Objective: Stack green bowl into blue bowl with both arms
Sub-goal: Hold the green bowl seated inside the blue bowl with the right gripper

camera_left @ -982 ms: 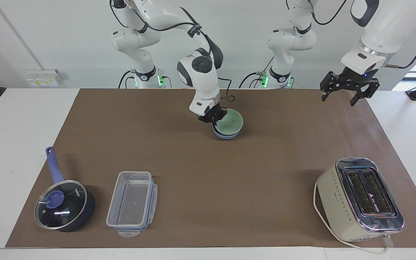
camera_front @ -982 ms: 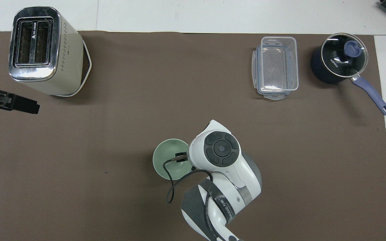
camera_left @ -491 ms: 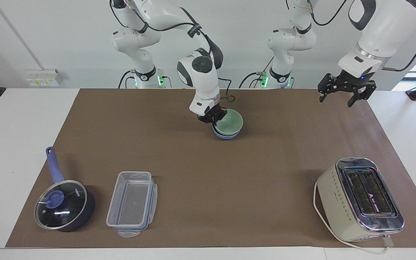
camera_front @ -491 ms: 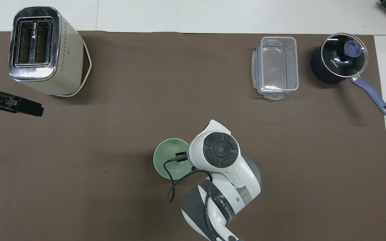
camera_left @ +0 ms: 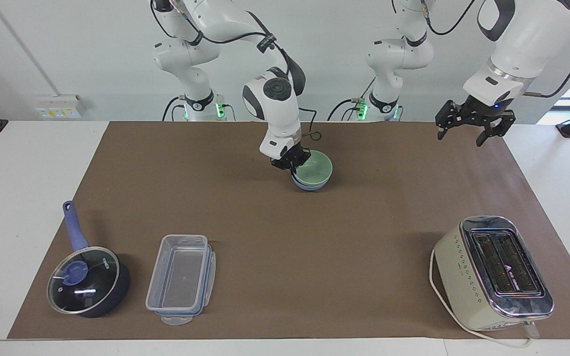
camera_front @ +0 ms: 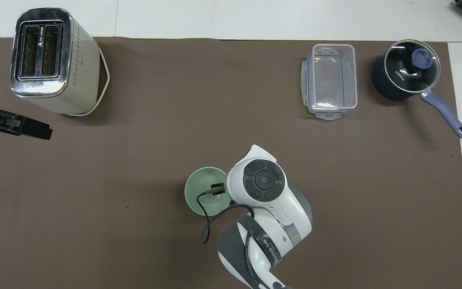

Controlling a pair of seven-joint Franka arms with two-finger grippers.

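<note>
The green bowl (camera_left: pixel 314 169) is sitting nested in the blue bowl (camera_left: pixel 309 185), a little above the middle of the facing view; only the lower wall of the blue one is showing under the green rim. In the overhead view the green bowl (camera_front: pixel 203 192) is lying just below center, its right edge covered by the right arm's wrist.

Around the stack the brown mat (camera_left: pixel 285 237) is lying bare, and nothing is standing between the bowls and either arm. A saucepan (camera_left: pixel 88 281) with a glass lid is sitting at the lower left of the facing view, a clear container (camera_left: pixel 181 278) is lying just beside it, and a toaster (camera_left: pixel 494 273) is standing at the lower right, all well apart from the bowls.

The right gripper (camera_left: pixel 292 162) is pinching the green bowl's rim on the side toward the upper left of the facing view, its fingers pressed together on the wall.

The left gripper (camera_left: pixel 470 124) is hanging at the upper right, fingers spread and holding nothing, over the mat's edge and well apart from the bowls.
</note>
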